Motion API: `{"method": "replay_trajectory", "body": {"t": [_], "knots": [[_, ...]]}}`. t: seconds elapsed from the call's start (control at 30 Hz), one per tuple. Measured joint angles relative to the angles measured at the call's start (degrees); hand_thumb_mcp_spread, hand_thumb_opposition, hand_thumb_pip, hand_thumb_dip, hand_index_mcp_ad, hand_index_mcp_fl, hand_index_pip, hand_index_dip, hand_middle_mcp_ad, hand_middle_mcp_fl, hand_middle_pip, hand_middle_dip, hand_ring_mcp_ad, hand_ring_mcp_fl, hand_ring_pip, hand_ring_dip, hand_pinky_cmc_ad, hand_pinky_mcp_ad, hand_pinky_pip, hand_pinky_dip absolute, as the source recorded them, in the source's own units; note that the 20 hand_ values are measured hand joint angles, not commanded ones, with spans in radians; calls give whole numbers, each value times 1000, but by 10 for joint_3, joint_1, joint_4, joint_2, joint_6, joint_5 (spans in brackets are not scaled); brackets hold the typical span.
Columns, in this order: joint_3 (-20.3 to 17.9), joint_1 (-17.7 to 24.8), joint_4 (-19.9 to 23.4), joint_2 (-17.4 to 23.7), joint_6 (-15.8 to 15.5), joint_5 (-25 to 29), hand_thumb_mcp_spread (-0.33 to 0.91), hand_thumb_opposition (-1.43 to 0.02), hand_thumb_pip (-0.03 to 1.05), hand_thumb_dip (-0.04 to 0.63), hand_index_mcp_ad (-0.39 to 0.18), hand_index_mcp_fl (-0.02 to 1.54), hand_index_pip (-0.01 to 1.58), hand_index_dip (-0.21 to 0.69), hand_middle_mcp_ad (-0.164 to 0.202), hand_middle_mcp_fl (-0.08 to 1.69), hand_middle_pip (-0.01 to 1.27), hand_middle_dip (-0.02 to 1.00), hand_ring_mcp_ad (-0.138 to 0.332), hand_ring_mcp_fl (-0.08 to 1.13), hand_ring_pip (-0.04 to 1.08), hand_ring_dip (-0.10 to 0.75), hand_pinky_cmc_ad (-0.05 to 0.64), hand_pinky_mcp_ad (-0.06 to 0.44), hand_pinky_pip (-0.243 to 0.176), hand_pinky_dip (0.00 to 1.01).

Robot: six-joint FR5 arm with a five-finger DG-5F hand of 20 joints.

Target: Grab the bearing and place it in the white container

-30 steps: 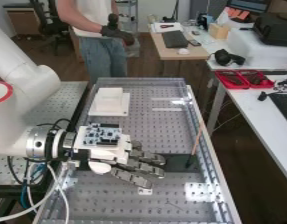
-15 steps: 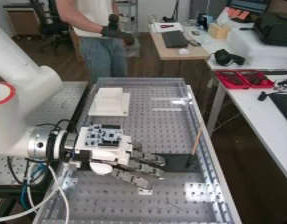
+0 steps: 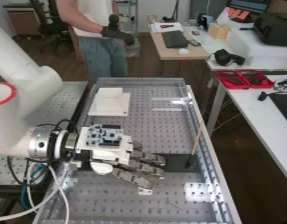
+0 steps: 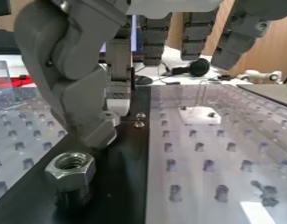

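Note:
Over the near half of the bench, the hand (image 3: 137, 170) stretches toward the view's right, fingers open and spread above a dark bar (image 3: 177, 162). A white box (image 3: 110, 98) on a flat white plate, seemingly the container, stands farther up the bench. In the wrist view, the hand (image 4: 74, 75) has its digits hanging over the dark bar. A hexagonal metal fitting (image 4: 71, 167) with a threaded hole stands on that bar, near one fingertip. A small round metallic part (image 4: 112, 118) is partly hidden behind that digit; I cannot tell whether it is the bearing.
A thin wooden stick (image 3: 196, 141) leans near the bench's right rail. A small white block (image 3: 145, 191) lies on the perforated surface just past the fingertips. Cables (image 3: 50, 187) hang below the arm's wrist. Red trays (image 3: 243, 79) stand on the side table.
The palm and wrist have stayed in nearly the same place. The fingers keep nearly the same pose, and the white box has stayed in place.

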Motion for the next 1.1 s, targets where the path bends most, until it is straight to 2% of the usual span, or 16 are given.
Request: {"method": "replay_trajectory", "body": {"t": [0.27,0.43,1.1], "knots": [[0,1,4,-2,1,-1,415,-920,670,300,-105,3,1477,187,33,0,131,140,159,-2,77,42,363,248,-91,180],[2,1,2,-2,0,0,415,-920,670,300,-105,87,1508,185,37,0,131,140,159,-2,77,42,367,248,-91,180],[3,0,4,-4,1,0,415,-916,663,300,-101,122,1504,173,35,0,131,140,154,-2,79,42,367,248,-91,180]]}}
